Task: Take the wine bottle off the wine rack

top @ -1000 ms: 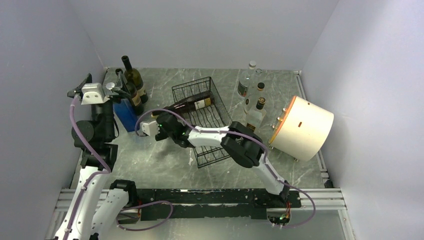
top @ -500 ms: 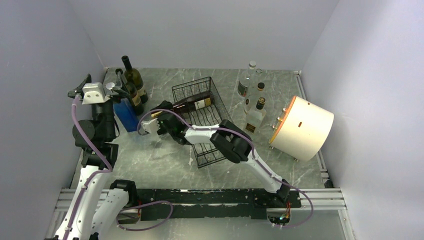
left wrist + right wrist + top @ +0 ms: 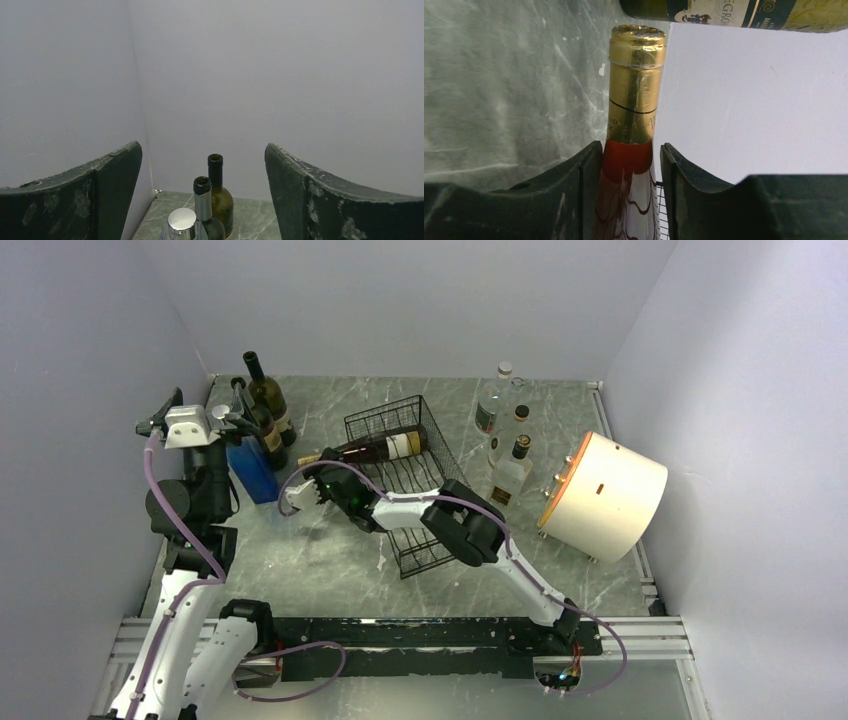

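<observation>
Soft, even light, crisp focus; faint shadow just beside the wine rack [image 3: 385, 412], foil glinting on the wine bottle [image 3: 634, 75].

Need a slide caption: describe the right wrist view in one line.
Right tool closes around the gold-capped wine bottle's neck, marble table behind.

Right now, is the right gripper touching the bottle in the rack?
Touching. In the right wrist view the bottle neck sits in the right gripper, one finger flush against it.

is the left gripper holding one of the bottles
No, the left gripper is wide open, and the upright dark bottles seen between its fingers touch neither finger.
</observation>
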Controlling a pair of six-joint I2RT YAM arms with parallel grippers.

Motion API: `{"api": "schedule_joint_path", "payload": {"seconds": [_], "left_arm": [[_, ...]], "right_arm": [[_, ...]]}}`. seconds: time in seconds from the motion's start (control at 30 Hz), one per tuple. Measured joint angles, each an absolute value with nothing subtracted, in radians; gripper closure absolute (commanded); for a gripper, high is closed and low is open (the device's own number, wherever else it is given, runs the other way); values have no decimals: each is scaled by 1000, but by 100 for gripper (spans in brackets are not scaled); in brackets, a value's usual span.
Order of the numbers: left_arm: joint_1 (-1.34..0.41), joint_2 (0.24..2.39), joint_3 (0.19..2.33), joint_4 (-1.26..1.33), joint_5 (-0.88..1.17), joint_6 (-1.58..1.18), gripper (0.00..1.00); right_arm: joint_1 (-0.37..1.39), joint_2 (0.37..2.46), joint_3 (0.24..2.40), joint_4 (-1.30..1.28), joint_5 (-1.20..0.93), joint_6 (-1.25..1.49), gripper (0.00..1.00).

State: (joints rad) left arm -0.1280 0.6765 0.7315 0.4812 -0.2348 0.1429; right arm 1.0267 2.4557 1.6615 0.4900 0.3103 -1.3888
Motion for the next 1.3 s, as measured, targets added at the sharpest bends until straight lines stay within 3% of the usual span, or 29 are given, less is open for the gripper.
{"api": "schedule_joint_path", "payload": {"seconds": [0.37, 0.7, 1.0, 1.3], "left_arm": [[-128, 683, 731, 482, -236, 142, 5], [-128, 691, 731, 482, -235, 134, 5], [-128, 696, 731, 481, -235, 133, 5], [-128, 700, 731, 479, -235, 131, 6]], "right_arm": [[1108, 2350, 1444, 588, 301, -1394, 71], [1221, 2294, 1208, 826, 326, -1421, 77], [1277, 2270, 1172, 906, 284, -1388, 91], [1352, 2087, 1098, 851, 215, -1230, 100]]}}
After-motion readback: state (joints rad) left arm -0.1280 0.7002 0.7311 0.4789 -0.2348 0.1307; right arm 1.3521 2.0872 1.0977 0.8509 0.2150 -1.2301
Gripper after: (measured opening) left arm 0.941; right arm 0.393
